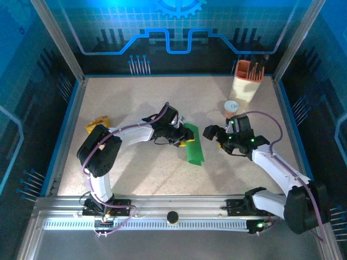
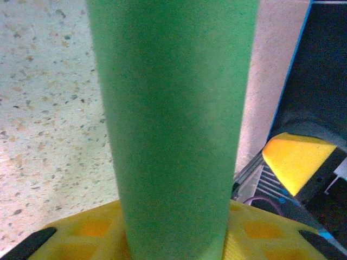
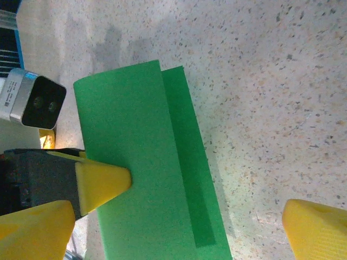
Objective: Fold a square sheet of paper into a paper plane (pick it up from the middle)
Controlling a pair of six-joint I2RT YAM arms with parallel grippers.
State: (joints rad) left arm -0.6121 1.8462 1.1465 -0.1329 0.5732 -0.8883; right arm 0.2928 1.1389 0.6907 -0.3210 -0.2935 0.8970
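Left jaws: one yellow fingertip [image 3: 105, 181] lies on the left long edge of the square sheet of paper [image 1: 194, 145]. Its partner finger is hidden by the sheet, so I cannot tell whether the jaws pinch the paper or only rest on it.

Right jaws: spread wide, with nothing between the yellow fingers [image 3: 317, 227]. They hang just to the right of the paper and point at it without touching.

Paper: bright green, folded into a narrow rectangle, with a thin strip of the lower layer showing along one long side. It sits mid-desk between the two sets of jaws. Its gripped side looks slightly raised and it casts a shadow on the speckled desk [image 1: 135, 97].

Left arm: it rises from the near rail to a high elbow, and the forearm reaches right across to the middle of the desk.

Right arm: the white forearm runs from the near right corner up and left, with the wrist bent toward the sheet.

Hard to read:
- From the left wrist the paper is close and blurred. It covers the middle of the yellow fingers, and both its ends are cut off by the frame.
- From the right wrist the near end of the sheet runs out of frame.
- From above, the left jaws are small and dark, so their gap cannot be read.

Elsewhere: a snack packet [image 1: 98, 125] lies far left, and a cream holder [image 1: 246, 82] stands at the back right.
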